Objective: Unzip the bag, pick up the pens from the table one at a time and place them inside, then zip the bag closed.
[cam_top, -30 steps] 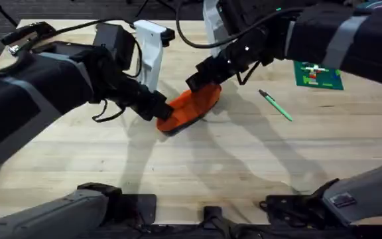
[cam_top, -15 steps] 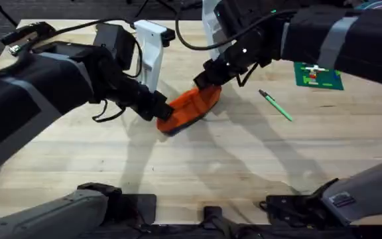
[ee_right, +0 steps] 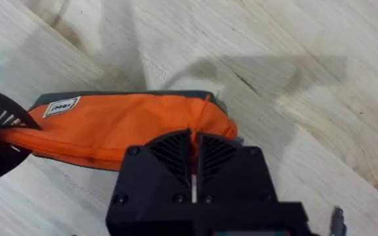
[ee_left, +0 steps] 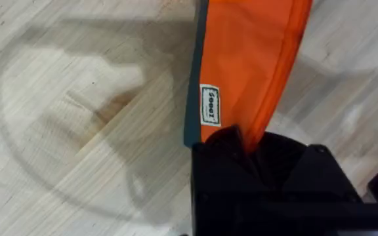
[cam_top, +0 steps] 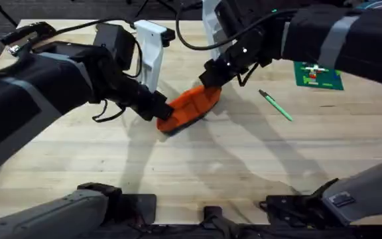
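Since a second ago the right gripper (cam_top: 211,78) has closed on the far end of the orange pencil pouch (cam_top: 190,107), and the pouch has stayed about where it was. Nearest the arm bases, the bare planks lie free of objects. At mid-bench the left gripper (cam_top: 162,110) is clamped on the pouch's near-left end, the fabric pinched between its closed black fingers; the left wrist view shows the orange cloth and its small white label (ee_left: 210,105) running straight out from that gripper (ee_left: 241,141). Farther back, the right gripper (ee_right: 193,154) sits on the pouch's opposite end with its fingers pressed together at the zipper line, the thin red pull (ee_right: 201,113) just ahead of them. Right of the pouch, well apart, lies the green pen (cam_top: 275,105). Beyond it rests a green card (cam_top: 318,75).
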`<state>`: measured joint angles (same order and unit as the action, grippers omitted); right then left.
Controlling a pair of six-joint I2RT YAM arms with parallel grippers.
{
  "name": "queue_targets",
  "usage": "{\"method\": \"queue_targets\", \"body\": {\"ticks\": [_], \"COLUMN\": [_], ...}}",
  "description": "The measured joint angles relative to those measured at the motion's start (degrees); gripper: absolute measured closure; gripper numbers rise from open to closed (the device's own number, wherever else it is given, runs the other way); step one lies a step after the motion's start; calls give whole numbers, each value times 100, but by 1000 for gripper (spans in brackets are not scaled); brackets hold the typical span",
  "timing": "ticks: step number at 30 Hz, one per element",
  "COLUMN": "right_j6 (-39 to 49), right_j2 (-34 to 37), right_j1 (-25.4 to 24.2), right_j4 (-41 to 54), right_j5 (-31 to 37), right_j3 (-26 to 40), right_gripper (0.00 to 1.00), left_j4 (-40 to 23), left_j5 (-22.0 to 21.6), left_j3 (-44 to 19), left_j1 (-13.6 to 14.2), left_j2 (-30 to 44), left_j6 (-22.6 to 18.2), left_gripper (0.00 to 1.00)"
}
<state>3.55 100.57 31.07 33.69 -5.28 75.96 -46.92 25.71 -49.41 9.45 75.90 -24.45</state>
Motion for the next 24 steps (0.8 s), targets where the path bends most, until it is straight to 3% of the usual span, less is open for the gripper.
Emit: {"method": "queue_targets", "body": {"ticks": [19, 24], "right_j6": [54, -17], "right_j2": [-109, -109], "right_j1": [11, 217], "right_j4": [57, -87], "right_j5": [-332, -423], "right_j3": [92, 92], "right_gripper": [968, 968], "left_j4": [-13, -11], "left_j5": [-5, -7], "left_j3": [0, 0], "left_j1": [0, 0], "left_j2": [2, 1], "left_j6": [0, 0], "left_gripper": [958, 958]}}
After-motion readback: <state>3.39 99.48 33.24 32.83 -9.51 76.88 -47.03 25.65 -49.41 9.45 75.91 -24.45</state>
